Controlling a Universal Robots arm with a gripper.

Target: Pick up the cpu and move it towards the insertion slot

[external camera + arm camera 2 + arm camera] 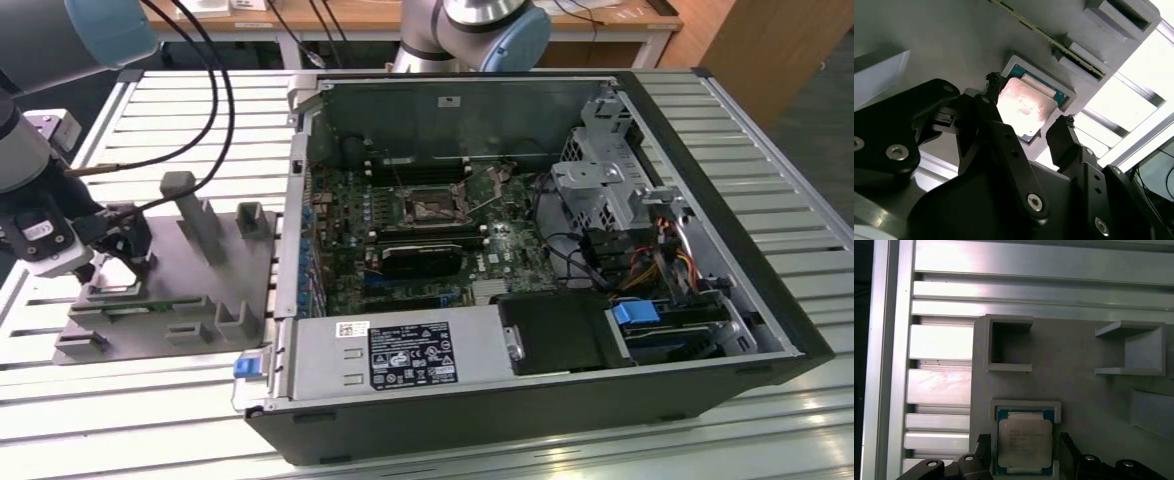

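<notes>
The cpu point(1024, 442), a flat square chip with a silver-grey top, lies in a shallow square pocket of the grey fixture plate point(1089, 390). In both wrist views my gripper point(1024, 439) is open, one black finger on each side of the chip with a small gap to its edges. The second wrist view has the cpu point(1024, 107) between the two fingertips point(1064, 125). In the exterior view my gripper point(118, 255) hangs low over the fixture plate point(167, 295) at the exterior view's left. The insertion slot point(430, 205), a shiny square frame, sits on the motherboard inside the open computer case.
Upright grey blocks point(200, 215) rise from the fixture plate close to the gripper. The computer case point(534, 340) has tall walls; a black heatsink point(420, 258) lies just below the slot. Cables point(200, 90) trail from the arm. A second robot base point(474, 30) stands behind.
</notes>
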